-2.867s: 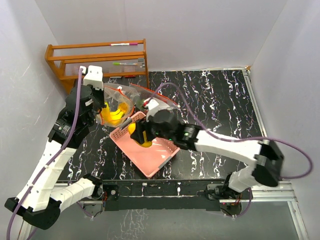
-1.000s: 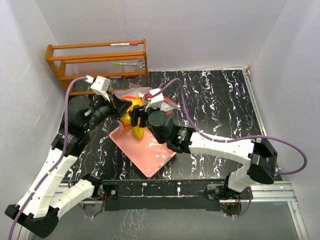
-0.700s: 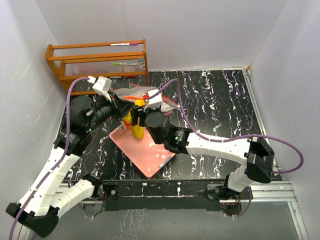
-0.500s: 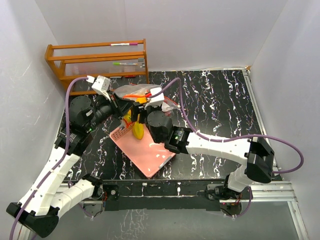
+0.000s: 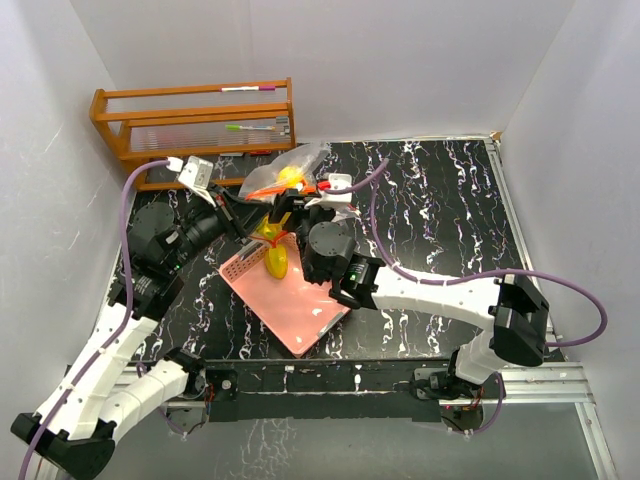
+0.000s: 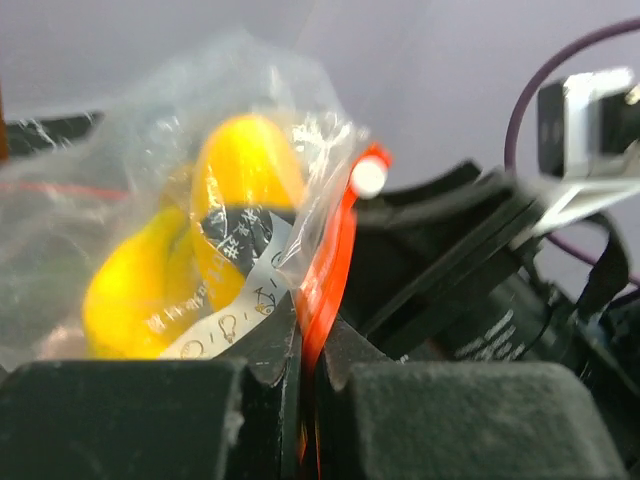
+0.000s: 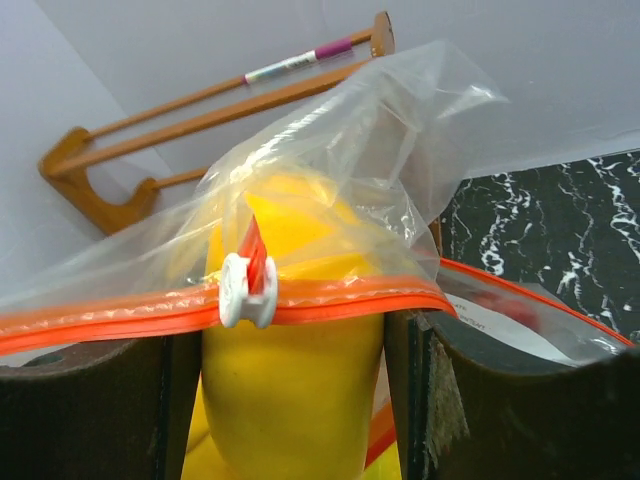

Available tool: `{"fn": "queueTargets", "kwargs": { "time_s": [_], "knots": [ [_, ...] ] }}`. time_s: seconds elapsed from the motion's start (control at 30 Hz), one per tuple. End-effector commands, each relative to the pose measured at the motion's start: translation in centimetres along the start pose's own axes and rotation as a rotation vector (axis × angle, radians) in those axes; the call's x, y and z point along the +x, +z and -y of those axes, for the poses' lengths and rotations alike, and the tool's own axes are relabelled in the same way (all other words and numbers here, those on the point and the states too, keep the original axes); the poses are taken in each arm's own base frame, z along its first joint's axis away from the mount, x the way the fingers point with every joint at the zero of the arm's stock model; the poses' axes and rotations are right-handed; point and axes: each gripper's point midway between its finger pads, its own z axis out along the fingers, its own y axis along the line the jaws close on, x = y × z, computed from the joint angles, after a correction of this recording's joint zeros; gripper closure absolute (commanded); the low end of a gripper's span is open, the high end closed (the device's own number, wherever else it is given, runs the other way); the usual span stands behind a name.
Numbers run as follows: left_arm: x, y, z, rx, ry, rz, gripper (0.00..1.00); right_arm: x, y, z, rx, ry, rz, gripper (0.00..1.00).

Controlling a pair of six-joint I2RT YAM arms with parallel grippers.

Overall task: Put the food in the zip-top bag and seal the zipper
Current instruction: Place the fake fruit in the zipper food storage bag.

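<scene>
Overhead and wrist views of two robot arms meeting over a black marbled table (image 5: 450,200), near a pink slotted basket (image 5: 300,310). The left gripper (image 6: 305,360) is pinched fully closed on the orange zipper strip (image 7: 350,295) of a clear zip-top bag (image 5: 300,165), holding it up off the table. Yellow food inside the bag (image 6: 245,165) shows through the plastic. The right gripper (image 7: 295,345) stands partly open, its two fingers pressed against either side of a yellow mango-like fruit (image 7: 290,400), which it holds up at the bag's mouth. The zipper strip and its white slider (image 7: 247,290) cross in front of the fruit. The fruit's upper part is seen through the plastic, but whether it is inside the mouth or only behind the bag cannot be told. The likely trouble: if the fruit is not truly within the opening, letting go would drop it onto the basket or table. The bag hangs from a single pinch, so its mouth may sag shut or fold against the fruit. The slider or strip could snag the fruit or a finger as the gripper backs out. Added weight might also pull the thin strip from the left gripper's hold.
</scene>
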Motion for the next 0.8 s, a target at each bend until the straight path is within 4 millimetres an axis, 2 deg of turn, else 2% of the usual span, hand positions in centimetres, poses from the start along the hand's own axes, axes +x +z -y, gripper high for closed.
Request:
{"fn": "queueTargets", "kwargs": {
  "time_s": [0.0,0.03,0.2,0.33,0.4,0.5,0.77],
  "knots": [
    [3.8,-0.4,1.2,0.080,-0.101,-0.126,1.00,-8.1,0.3,0.4,0.066,0.251,0.190,0.71],
    [3.7,-0.4,1.4,0.091,-0.112,-0.127,1.00,-7.8,0.4,0.4,0.074,0.225,0.185,0.69],
    [2.1,-0.6,2.4,0.105,-0.102,-0.111,1.00,-5.1,0.4,1.1,0.114,0.092,0.097,0.43],
    [1.2,-0.2,1.8,0.058,-0.084,-0.108,1.00,-3.6,-0.6,-0.8,-0.023,0.041,-0.042,0.24],
    [1.0,0.1,1.2,0.023,-0.071,-0.115,1.00,-3.4,-1.5,-1.7,-0.099,0.020,-0.122,0.18],
    [0.2,0.4,0.8,-0.011,-0.052,-0.111,1.00,-3.8,-3.3,-1.9,-0.170,0.012,-0.201,0.07],
    [-0.9,1.6,-0.6,-0.084,-0.016,-0.101,1.00,-7.5,-7.8,-0.7,-0.335,0.072,-0.243,0.06]
  ]
}}
